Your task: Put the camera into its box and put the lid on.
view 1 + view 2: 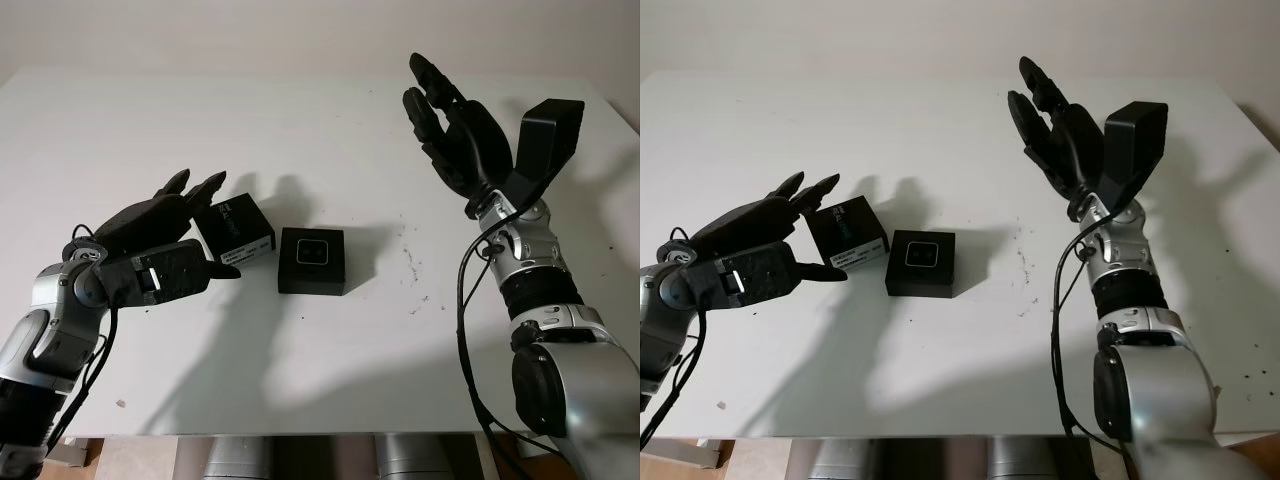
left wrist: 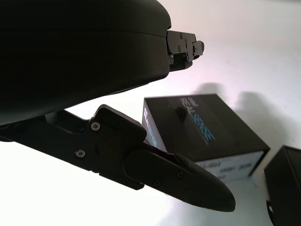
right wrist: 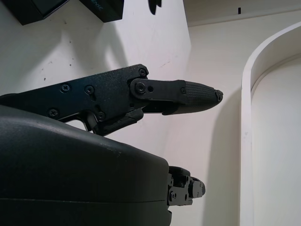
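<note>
The left hand [image 1: 165,235] is held low over the white table [image 1: 300,380], palm turned inward, its fingers extended toward the lid [image 1: 236,229] and just beside it; nothing is grasped, and contact with the lid cannot be told. The lid, a black cover with a white label on its side, is set tilted on the table, just left of the box [image 1: 312,260]. The box is placed open near the table's middle, and the camera [image 1: 312,252] is seen lying inside it. The right hand [image 1: 455,125] is raised well above the table on the right, forearm reaching forward, fingers extended forward, released and grasping nothing.
</note>
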